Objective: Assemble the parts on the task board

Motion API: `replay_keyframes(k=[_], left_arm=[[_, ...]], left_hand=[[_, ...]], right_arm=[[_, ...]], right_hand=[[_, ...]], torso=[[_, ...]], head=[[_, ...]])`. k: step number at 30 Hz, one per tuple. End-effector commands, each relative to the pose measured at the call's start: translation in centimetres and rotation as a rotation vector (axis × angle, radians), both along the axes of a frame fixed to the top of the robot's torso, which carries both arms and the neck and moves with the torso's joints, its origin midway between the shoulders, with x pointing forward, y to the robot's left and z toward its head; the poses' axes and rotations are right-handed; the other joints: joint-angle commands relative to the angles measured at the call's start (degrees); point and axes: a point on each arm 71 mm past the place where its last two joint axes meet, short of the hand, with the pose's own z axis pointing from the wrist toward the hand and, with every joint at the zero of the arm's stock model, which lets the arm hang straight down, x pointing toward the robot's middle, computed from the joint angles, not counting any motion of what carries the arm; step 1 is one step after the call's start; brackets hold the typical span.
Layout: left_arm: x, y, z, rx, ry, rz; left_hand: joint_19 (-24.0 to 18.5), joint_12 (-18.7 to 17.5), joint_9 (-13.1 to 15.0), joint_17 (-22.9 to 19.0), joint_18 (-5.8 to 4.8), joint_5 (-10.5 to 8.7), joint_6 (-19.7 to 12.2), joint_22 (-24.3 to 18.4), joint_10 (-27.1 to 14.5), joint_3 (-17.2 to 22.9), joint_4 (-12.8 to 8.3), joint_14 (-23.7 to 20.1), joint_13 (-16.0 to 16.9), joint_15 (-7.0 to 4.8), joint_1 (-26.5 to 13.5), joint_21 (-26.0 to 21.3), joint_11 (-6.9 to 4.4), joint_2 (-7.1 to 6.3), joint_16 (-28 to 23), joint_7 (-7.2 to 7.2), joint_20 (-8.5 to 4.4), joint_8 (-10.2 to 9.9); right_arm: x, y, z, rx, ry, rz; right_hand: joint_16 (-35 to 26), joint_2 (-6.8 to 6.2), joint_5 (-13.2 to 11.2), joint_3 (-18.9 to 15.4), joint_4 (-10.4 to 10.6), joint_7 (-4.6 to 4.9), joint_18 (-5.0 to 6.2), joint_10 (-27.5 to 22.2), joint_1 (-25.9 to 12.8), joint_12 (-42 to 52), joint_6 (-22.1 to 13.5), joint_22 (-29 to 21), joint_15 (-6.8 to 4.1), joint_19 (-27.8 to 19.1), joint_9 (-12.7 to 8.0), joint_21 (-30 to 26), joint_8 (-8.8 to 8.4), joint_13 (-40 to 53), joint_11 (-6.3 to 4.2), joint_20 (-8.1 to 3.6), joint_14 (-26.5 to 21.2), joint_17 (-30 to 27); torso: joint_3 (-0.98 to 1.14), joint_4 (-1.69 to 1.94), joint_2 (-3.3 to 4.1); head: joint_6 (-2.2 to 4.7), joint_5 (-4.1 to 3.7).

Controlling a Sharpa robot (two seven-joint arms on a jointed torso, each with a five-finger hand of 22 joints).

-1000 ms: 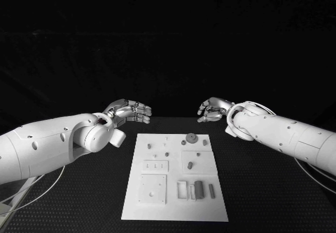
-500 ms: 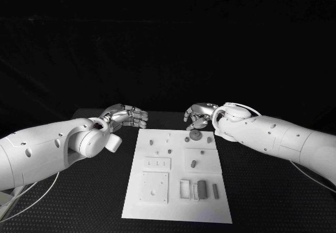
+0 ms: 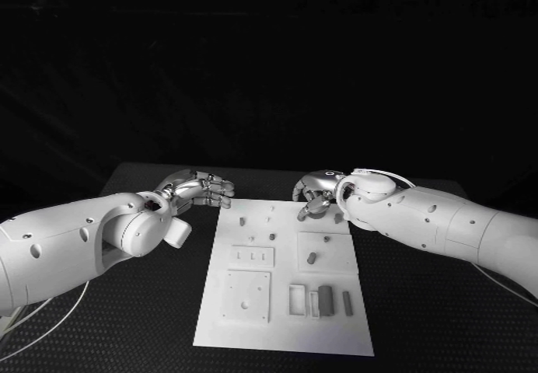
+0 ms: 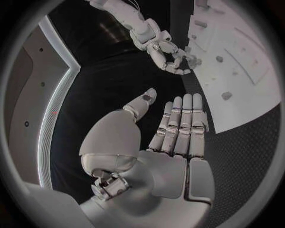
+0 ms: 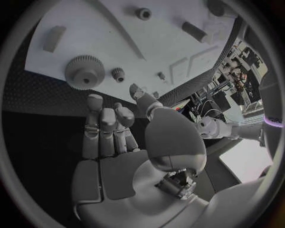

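Board point(image 3: 281, 326) lies lengthwise in the middle of the black surface point(image 3: 448, 311), white, with small grey parts on it. From the head view, a tray point(image 3: 246, 295) with a hole sits at its near left, two open boxes and two bars point(image 3: 325, 301) lying flat at its near right, a slotted plate point(image 3: 253, 256) and a square plate with a short peg point(image 3: 312, 257) in the middle, and a few small pegs point(image 3: 271, 234) further off. Most of these are too small to tell apart in shape.

Left hand point(image 3: 204, 189) hangs just off the board's far left corner, over the bare surface. Its wrist view shows the palm flat, fingers point(image 4: 181, 118) straight and side by side, thumb apart, nothing in it. Part of the hand is covered by its own forearm in the head view.

Right hand point(image 3: 316, 191) hovers at the board's far edge, toward the right. In the head view it hides whatever lies under it there. Its wrist view shows the fingers point(image 5: 101, 128) loosely extended, thumb set apart and empty, reaching toward a large gear point(image 5: 85, 72) and a small gear point(image 5: 118, 73) that lie on the board near its edge. Whether the fingertips touch the board cannot be told. Beyond the gears the same view shows a block point(image 5: 53, 38), a ring-shaped piece point(image 5: 143, 13) and a dark bar point(image 5: 194, 32), all lying apart on the white plate.

The left wrist view also catches the right hand point(image 4: 169, 59) at the board's corner, fingers curled loosely down, holding nothing.
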Motion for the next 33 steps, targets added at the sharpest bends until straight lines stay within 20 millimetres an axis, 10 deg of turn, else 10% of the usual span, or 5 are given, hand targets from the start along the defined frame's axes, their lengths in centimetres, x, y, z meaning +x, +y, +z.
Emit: replay_keyframes(k=[1, 33], left_arm=[[0.0, -0.1, 0.1, -0.002, 0.001, -0.015], [0.1, 0.3, 0.0, 0.003, 0.009, -0.010]], left_hand=[[0.1, -0.4, -0.1, 0.1, -0.58, -0.08, 0.2, -0.1, 0.1, -0.3, 0.1, 0.0, -0.1, 0.21, -0.6, -0.3, 0.11, -0.07, -0.4, 0.61, -0.29, -0.4], [0.0, -0.6, -0.2, 0.2, -0.67, -0.08, 0.1, -0.1, 0.0, -0.3, 0.2, 0.0, -0.2, 0.23, -1.0, -0.5, 0.18, -0.17, -0.6, 0.67, -0.31, -0.6]], right_arm=[[-0.2, 0.0, -0.2, -0.040, 0.013, 0.006], [-0.5, -0.5, -1.9, -0.095, 0.040, -0.012]], right_hand=[[0.4, -0.41, -0.1, 0.4, 0.0, 0.31, 1.10, 0.1, -0.2, 0.4, 0.2, 1.5, 0.33, -0.1, -0.1, 0.4, -0.23, 0.1, 0.57, -0.42, 0.1, 0.1], [4.3, 0.06, -0.1, 1.6, 0.0, 0.05, 1.10, 1.7, -0.9, 3.0, 2.4, 1.5, 0.15, 0.0, 0.2, 3.9, 0.24, 1.5, 0.35, -1.19, 4.0, 4.7]], torso=[[-0.13, 0.07, 0.62], [-0.47, 0.34, 1.74]], head=[[0.04, -0.09], [-0.11, -0.32]])
